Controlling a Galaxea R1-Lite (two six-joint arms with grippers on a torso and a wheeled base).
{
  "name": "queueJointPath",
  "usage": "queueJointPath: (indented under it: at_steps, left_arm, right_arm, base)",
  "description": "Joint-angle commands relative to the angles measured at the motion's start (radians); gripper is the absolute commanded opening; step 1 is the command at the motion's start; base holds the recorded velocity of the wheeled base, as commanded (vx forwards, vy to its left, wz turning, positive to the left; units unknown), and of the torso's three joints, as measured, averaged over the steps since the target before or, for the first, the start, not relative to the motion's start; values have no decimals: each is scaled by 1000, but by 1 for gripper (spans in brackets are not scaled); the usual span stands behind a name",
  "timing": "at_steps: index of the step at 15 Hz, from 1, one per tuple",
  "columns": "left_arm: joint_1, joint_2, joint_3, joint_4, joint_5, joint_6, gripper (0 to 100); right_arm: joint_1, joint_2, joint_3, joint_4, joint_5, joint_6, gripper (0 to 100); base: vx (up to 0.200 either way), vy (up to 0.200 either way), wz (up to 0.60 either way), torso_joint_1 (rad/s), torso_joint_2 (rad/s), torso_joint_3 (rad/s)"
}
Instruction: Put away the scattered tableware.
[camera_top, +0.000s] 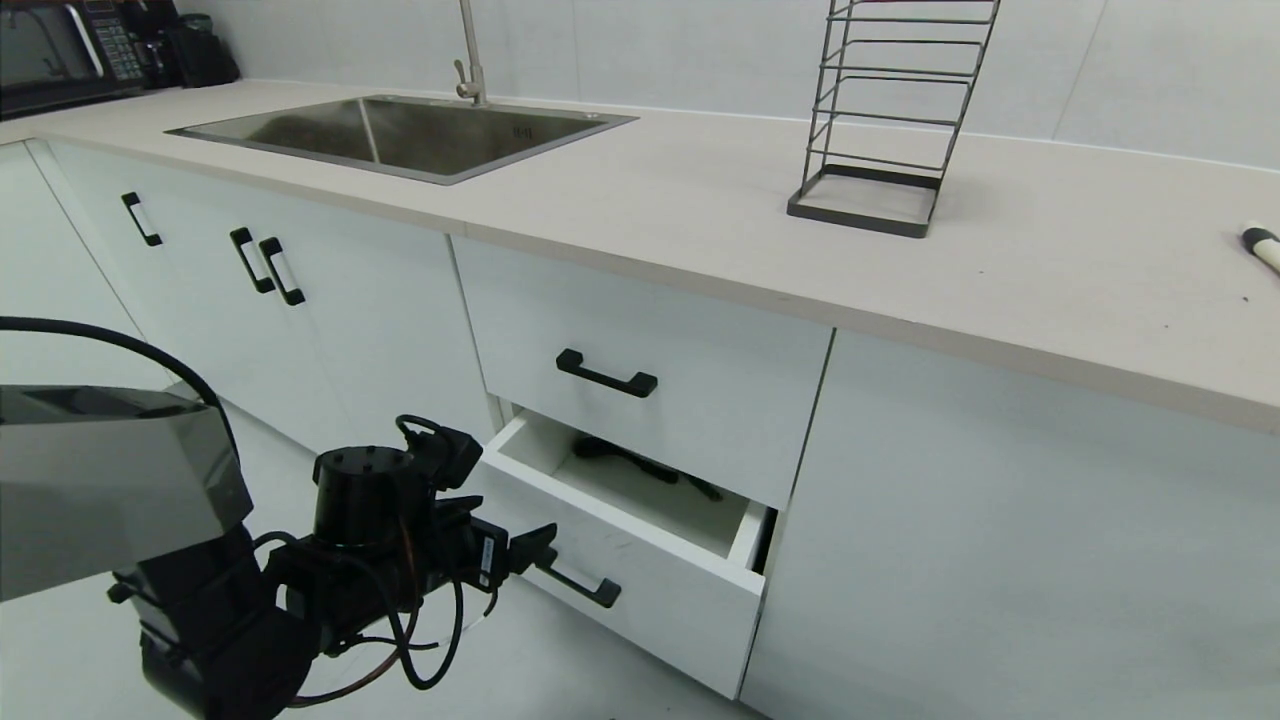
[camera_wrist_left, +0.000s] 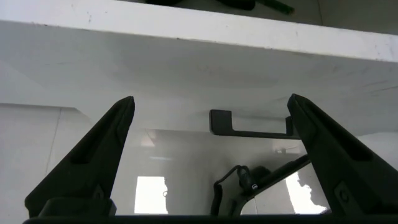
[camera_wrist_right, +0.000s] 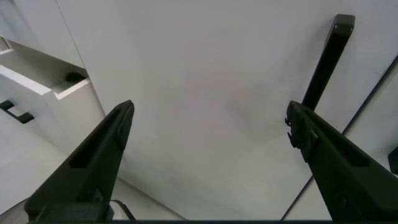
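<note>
The beige countertop (camera_top: 700, 210) runs above the half-open lower drawer (camera_top: 650, 590), with the steel sink (camera_top: 420, 140) and wire rack (camera_top: 860, 205) on it. The left gripper (camera_top: 535, 555) sits just before the drawer's black handle (camera_top: 585, 587), spread wide and empty. The right gripper (camera_wrist_right: 208, 109), also spread and empty, faces a cabinet door beside the drawer. Dark utensils (camera_top: 625, 458) lie inside the drawer.

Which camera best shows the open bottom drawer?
The head view: the drawer shows whole, pulled out, dark utensils inside. The left wrist view shows its front and handle close up; the right wrist view catches one corner.
</note>
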Motion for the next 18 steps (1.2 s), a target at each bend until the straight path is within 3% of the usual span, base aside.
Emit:
queueJointPath:
  at_steps: [1,6,11,18]
  left_arm:
    - [2,25,-29,-10,0,-2,100]
    - [44,86,-115,-33,-1,-2,100]
    - [42,172,-149,-193,-17,3,100]
    - [38,209,-186,-219,-49,15,100]
  right_arm:
    - [0,1,0,0,1,0,100]
    - [0,1,0,0,1,0,100]
    - [0,1,0,0,1,0,100]
    - [0,1,0,0,1,0,100]
  base:
    - [0,0,0,0,0,0]
    - [0,0,0,0,0,0]
    - [0,0,0,0,0,0]
    - [0,0,0,0,0,0]
